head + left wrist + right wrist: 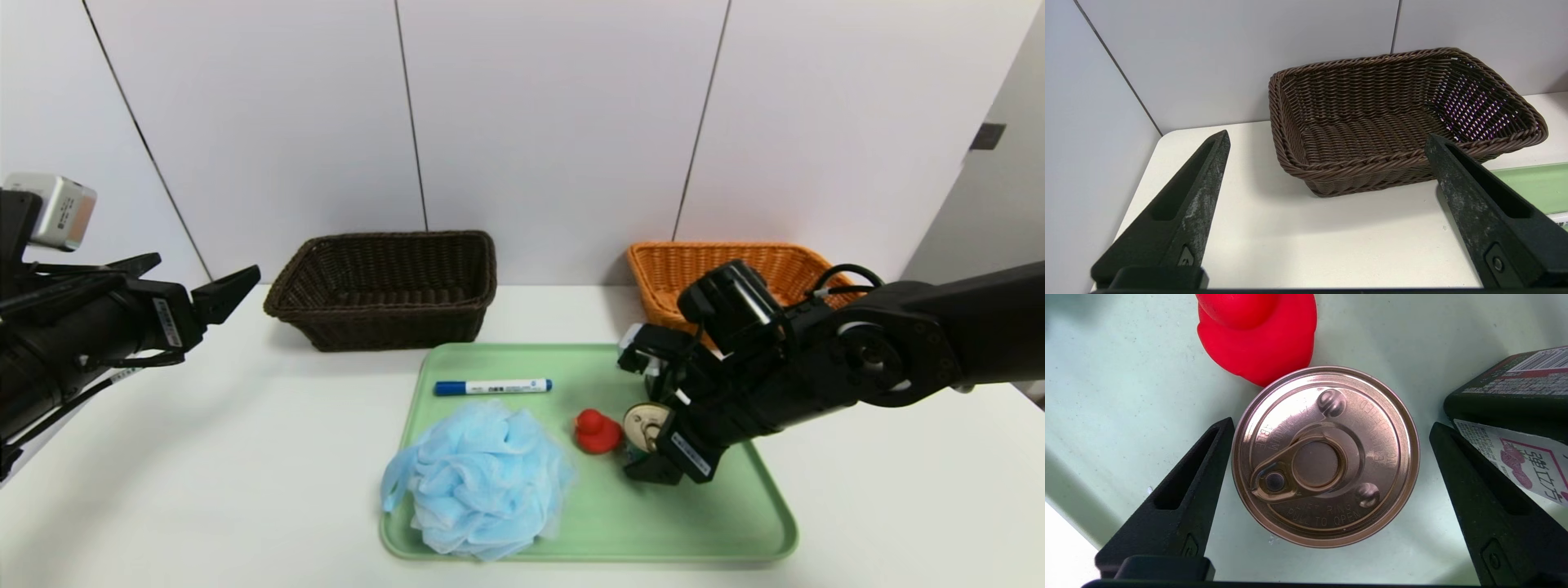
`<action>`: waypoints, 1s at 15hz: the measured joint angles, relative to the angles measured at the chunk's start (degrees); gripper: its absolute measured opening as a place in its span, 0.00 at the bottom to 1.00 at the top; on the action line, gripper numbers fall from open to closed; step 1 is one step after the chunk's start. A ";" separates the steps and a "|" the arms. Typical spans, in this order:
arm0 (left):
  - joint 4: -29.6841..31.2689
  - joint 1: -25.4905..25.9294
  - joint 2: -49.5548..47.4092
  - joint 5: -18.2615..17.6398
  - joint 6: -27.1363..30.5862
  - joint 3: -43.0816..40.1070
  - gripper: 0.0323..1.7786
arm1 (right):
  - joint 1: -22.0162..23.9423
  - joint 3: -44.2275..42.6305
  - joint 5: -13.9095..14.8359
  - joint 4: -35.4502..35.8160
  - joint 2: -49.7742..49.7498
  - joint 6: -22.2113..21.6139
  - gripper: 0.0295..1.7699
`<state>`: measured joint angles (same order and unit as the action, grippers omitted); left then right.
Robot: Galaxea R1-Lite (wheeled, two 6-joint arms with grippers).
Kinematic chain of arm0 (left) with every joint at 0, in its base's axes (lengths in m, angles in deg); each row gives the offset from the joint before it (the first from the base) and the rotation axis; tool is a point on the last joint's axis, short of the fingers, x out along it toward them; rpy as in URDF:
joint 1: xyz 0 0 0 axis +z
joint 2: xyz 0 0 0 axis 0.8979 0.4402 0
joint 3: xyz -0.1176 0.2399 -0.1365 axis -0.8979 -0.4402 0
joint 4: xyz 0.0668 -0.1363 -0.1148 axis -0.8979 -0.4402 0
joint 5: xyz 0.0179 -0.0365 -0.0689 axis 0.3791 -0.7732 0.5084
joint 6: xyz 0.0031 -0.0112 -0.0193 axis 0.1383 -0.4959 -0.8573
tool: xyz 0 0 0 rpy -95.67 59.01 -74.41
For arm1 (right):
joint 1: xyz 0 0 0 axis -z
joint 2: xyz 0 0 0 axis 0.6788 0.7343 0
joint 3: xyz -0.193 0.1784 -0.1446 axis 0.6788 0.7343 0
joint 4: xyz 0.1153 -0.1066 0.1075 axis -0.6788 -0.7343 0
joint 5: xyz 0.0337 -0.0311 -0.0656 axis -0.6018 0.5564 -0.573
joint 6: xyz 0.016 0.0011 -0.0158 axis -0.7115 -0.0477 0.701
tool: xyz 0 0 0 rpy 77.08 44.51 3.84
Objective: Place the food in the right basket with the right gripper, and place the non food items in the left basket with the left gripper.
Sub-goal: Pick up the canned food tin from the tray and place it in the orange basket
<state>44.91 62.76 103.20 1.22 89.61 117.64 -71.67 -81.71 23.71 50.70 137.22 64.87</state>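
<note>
Right gripper (1331, 428): held with jaws spread, nothing grasped; it is angled down over the tray with one finger on each side of the tin.
Tin (1325, 455): a short round can with a gold pull-ring lid, stood upright on the green tray (718, 523); one finger (1184, 490) is seen almost touching its rim, the other (1474, 490) a little apart.
Black container (1515, 400): a small boxy pack with a pink-white label, set just beside the far finger; contact cannot be told.
Red rubber duck (1261, 339): found touching or nearly touching the tin's rim, outside the gap between the fingers.
Step in hand: judged to be the closing on the tin, the first of the food.
How it is best done: the jaws should be centred so both pads meet the wall together below the lid rim; the finger beside the black container should be kept off it, and the duck should not be nudged.
Blue bath pouf (482, 482) and blue-capped marker (492, 387): left lying on the tray, untouched.
Orange basket (694, 269): placed behind the tray, on the right; the tin is meant for it.
Left gripper (1327, 141): parked wide apart and idle, pointed toward the dark brown basket (1372, 163), which is seen to hold nothing.
</note>
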 joint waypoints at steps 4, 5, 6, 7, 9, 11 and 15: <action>0.02 0.00 -0.02 -0.02 0.02 -0.17 0.95 | 0.12 -0.02 0.20 -0.02 0.06 0.06 0.55; 0.02 0.00 -0.02 -0.02 0.06 -0.23 0.95 | 0.15 0.00 0.17 -0.02 0.04 0.05 0.50; 0.07 0.00 -0.02 -0.02 0.06 -0.33 0.95 | 0.20 0.05 0.15 -0.06 0.04 0.05 0.45; 0.07 0.00 -0.02 -0.02 0.06 -0.39 0.95 | 0.20 0.17 0.12 -0.04 0.01 0.06 0.35; 0.09 -0.02 -0.15 -0.09 0.06 -0.69 0.95 | 0.23 0.57 0.12 0.05 -0.10 0.09 0.01; 0.09 -0.02 -0.30 -0.09 0.06 -0.87 0.95 | 0.21 0.85 0.11 0.09 -0.24 0.09 0.01; -0.02 -0.02 -0.88 -0.09 0.09 -1.24 0.95 | 0.12 1.57 0.06 0.00 -0.93 0.06 0.01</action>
<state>44.89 62.74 102.32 1.13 89.70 116.40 -71.55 -80.13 23.77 50.70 136.30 64.93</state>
